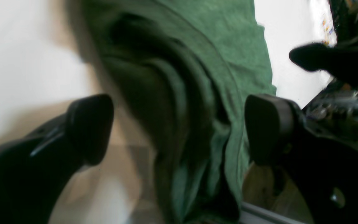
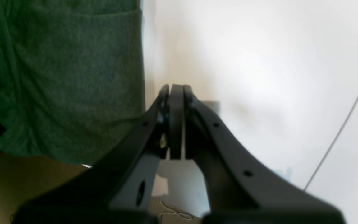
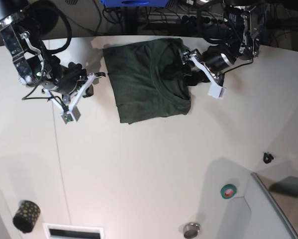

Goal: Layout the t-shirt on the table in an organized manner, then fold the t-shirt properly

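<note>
Spanning the whole scene, the white bench carries the dark green t-shirt, which lies roughly folded near the far edge, between the two arms. The left claw stands spread wide over the shirt's bunched folds, one finger on either side of the cloth, released and gripping nothing, though whether the fingers touch the fabric cannot be told. The right claw is clenched tight on nothing, fingers pressed together above bare bench just beside the shirt's edge.
</note>
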Robot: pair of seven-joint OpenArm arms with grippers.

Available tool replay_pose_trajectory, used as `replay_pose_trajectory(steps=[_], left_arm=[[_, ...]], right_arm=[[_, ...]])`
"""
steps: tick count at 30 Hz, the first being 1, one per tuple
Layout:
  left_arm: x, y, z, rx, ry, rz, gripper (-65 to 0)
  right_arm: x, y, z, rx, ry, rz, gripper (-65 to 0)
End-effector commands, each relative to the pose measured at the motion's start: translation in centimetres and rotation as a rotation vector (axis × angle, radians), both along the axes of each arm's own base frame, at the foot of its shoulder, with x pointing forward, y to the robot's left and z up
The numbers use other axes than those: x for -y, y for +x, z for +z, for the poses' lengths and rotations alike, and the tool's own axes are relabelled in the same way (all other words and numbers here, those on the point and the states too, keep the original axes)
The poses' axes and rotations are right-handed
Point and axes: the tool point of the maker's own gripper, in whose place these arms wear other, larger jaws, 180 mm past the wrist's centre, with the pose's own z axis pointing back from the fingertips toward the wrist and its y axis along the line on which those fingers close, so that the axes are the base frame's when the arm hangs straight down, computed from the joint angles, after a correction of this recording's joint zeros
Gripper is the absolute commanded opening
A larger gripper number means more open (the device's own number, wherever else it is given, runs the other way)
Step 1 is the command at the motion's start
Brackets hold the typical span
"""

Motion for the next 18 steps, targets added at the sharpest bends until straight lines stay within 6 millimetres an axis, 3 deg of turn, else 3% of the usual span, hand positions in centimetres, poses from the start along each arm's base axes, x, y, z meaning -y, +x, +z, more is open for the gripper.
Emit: replay_pose_trajectory(steps=[1,8,14,15,18], left_arm=[[-0.1,-2.5,-2.2,-0.12,0.086,-0.063,0.0],[0.0,-2.6,-2.4,-0.125,0.09,-0.067,-1.8],[0.1,-1.2,-2.1,-0.102,0.093,-0.074,-59.6],[0.1,-1.2,-2.1,-0.105,0.092,-0.073,-65.0],[0.1,-0.3,-1.7,-0.088,0.096,-0.08,-65.0]], right_arm=[[0.1,1.1,1.0,0.044,0.009,-0.001,-64.8],[0.2,1.1,1.0,0.042,0.007,-0.001,-64.8],[0.3,1.2,1.1,0.046,0.007,-0.003,-64.8],[0.3,1.3,1.1,0.047,0.007,-0.004,-64.8],[2.0,1.6,1.2,0.052,-0.002,-0.059,-64.8]])
